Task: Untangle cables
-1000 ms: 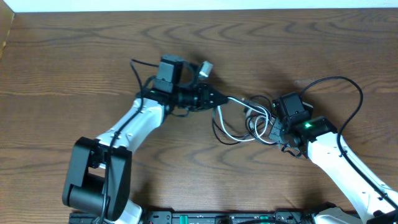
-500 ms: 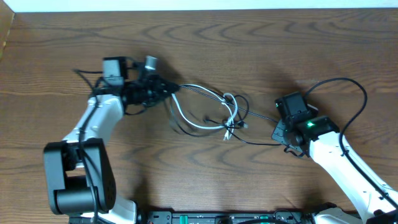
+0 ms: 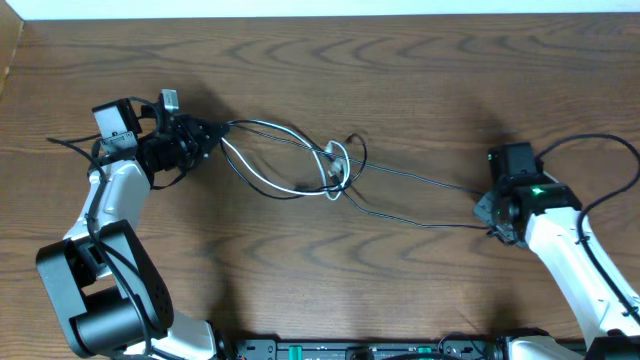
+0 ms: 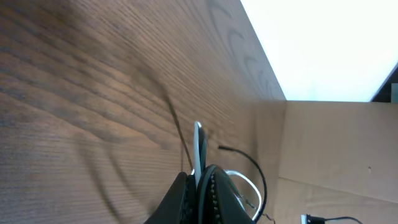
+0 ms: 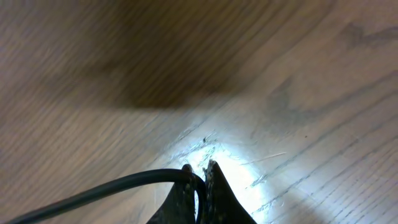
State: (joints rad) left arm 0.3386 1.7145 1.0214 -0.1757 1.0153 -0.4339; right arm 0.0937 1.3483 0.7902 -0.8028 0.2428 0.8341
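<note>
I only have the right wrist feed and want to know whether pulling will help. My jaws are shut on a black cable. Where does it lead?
Observer: The black cable runs left across the table into a knot near the middle.
Operator: Is a white one caught in that knot?
Observer: Yes. The white cable loops through it and runs on to the left jaws, which are shut on it.
Operator: Any slack on my side?
Observer: Little. Between the knot and the right jaws, one black strand lies nearly straight and a second bows slightly below it.
</note>
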